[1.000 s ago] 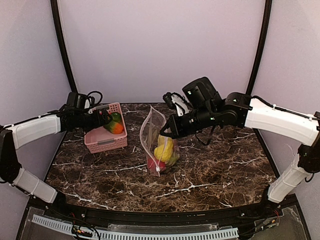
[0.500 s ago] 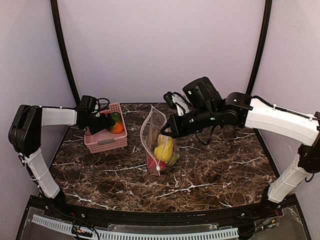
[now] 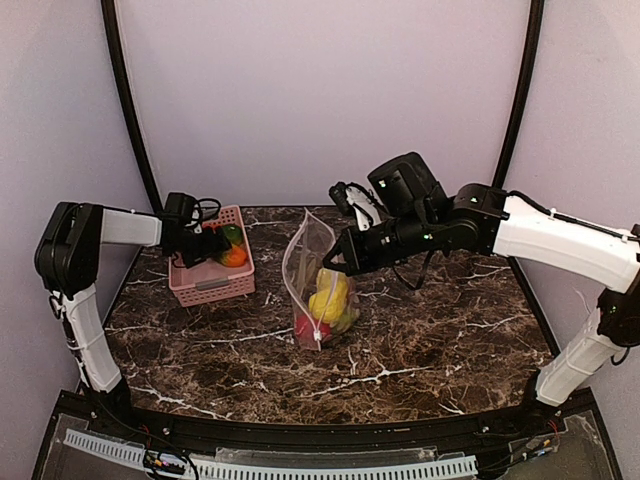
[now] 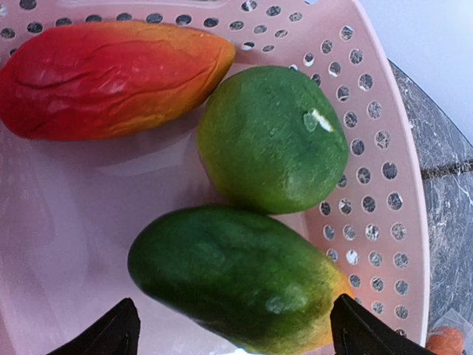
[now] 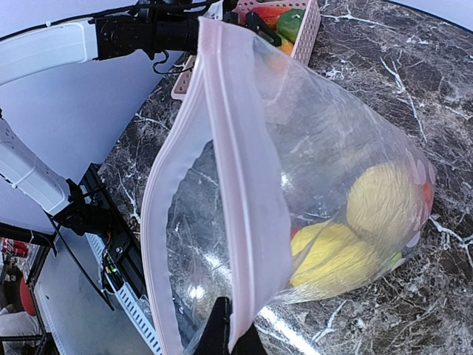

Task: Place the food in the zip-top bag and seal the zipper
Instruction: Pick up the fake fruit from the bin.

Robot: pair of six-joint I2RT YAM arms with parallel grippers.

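From above, the right end effector (image 3: 335, 263) is pinched shut on the raised mouth edge of the clear, dot-printed plastic zip-top bag (image 3: 305, 245). The bag stands just below it on the dark marbled counter (image 3: 430, 340), with yellow toy fruit (image 3: 328, 297) at its bottom. The left end effector (image 3: 218, 243) reaches into the pink slotted plastic basket (image 3: 205, 285). In the left wrist view its jaws are spread wide, black fingertips (image 4: 111, 336) either side of a dark green oblong toy fruit (image 4: 236, 277), with a round green toy fruit (image 4: 272, 137) and a red-orange toy fruit (image 4: 111, 78) beyond. The oblong fruit looks hard, light and glossy, so probably slippery; a grip across its thick middle seems safest. In the right wrist view the pale pink zipper strip (image 5: 244, 185) rises from the closed fingers around a gaping mouth. The film looks limp, so that stiffer strip is the place to hold it.
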